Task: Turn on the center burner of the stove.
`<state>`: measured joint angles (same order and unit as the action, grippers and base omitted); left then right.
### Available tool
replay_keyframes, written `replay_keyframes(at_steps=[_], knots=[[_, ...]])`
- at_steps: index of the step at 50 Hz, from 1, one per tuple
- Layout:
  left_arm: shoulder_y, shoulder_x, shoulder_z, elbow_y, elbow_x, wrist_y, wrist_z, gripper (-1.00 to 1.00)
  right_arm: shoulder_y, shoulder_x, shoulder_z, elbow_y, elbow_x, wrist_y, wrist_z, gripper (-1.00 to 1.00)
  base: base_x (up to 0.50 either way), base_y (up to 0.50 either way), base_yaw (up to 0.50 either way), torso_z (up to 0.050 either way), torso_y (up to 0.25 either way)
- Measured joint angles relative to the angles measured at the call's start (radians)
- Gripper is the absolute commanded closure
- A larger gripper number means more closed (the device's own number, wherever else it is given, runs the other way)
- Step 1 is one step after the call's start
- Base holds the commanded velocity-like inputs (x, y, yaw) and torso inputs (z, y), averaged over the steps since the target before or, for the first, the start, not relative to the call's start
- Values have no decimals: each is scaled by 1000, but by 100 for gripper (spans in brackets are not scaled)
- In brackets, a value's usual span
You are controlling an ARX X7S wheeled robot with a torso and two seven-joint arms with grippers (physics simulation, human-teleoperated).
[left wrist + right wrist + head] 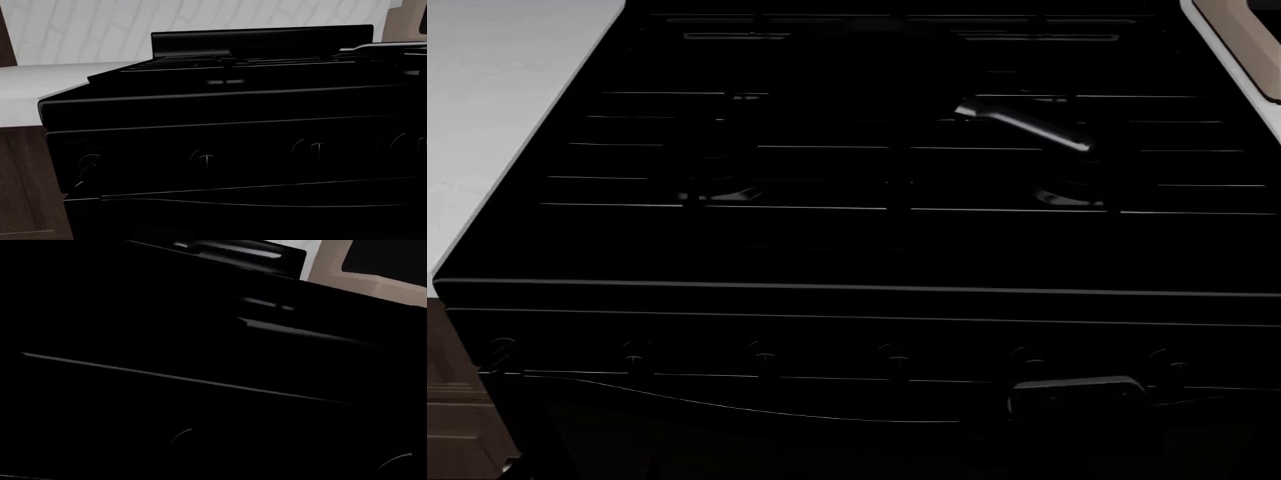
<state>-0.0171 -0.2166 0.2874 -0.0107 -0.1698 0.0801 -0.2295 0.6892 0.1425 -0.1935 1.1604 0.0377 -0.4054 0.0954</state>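
Right gripper (1074,392): only a dark blocky shape with a pale outline shows in the head view, low against the stove front, just below the fifth knob from the left; how far it is open cannot be told, nor whether it holds anything.
Left gripper: not seen in any view.
Stove (854,250): glossy black, filling most of the head view; thin grate bars (827,148) cross the top.
Knobs (893,354): six small round ones in a row along the front panel.
Pan handle (1028,125): a grey bar lies slanted over the right-hand grates.
Counter (494,110): pale, adjoining the stove's left side.
Cabinet (27,185): dark wood below that counter.
Wall (200,20): white tile behind the stove.
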Motion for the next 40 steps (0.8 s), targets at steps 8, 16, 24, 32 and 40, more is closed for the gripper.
replay_keyframes(at_steps=[8, 16, 24, 32, 40], knots=[[-2, -2, 4, -3, -3, 2, -3, -100, -24, 29, -54, -98, -105, 98, 66, 100, -8, 0, -1, 0, 2], [-3, -5, 8, -5, -4, 4, -6, -100, -45, 55, -94, -190, -184, 194, 98, 100, -11, 0, -3, 0, 3], [-4, -7, 11, -7, -4, 8, -11, -100, -66, 78, -130, -271, -249, 278, 114, 100, -12, 0, -4, 2, 3], [-4, -10, 14, -5, -4, 9, -16, -100, -79, 100, -172, -336, -330, 363, 127, 100, -12, 0, -4, 1, 4], [-4, -12, 19, -7, -3, 11, -21, -100, -99, 122, -201, -383, -408, 440, 133, 100, -6, 2, 0, 1, 4]])
